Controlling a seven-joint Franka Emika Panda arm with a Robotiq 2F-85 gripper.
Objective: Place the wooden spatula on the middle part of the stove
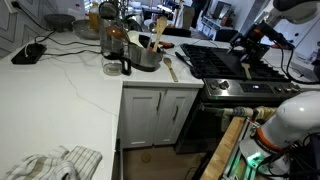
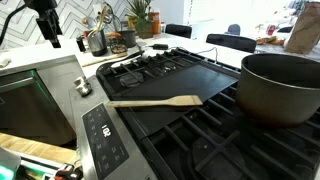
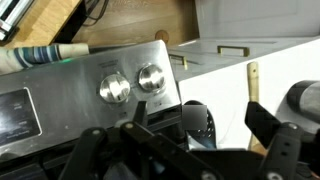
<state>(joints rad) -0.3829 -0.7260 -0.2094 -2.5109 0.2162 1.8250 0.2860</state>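
A wooden spatula [image 2: 155, 101] lies flat on the black centre plate of the stove [image 2: 190, 125], between the grates. A wooden spoon [image 1: 170, 68] lies on the white counter beside the stove [image 1: 222, 66]; it also shows in the wrist view [image 3: 252, 82]. My gripper [image 3: 205, 125] is open and empty, its fingers spread wide above the stove's steel front edge and knobs [image 3: 113, 88]. In both exterior views the gripper [image 1: 247, 42] [image 2: 45, 22] hangs in the air, apart from the spatula and the spoon.
A large dark pot [image 2: 282, 85] stands on the grates close to the spatula's blade end. Steel pots with utensils [image 1: 142, 55], a mug [image 1: 114, 66] and bottles crowd the counter [image 1: 70, 85]. A striped cloth [image 1: 55, 163] lies at the front. A dark rounded object [image 3: 197, 112] sits under the gripper.
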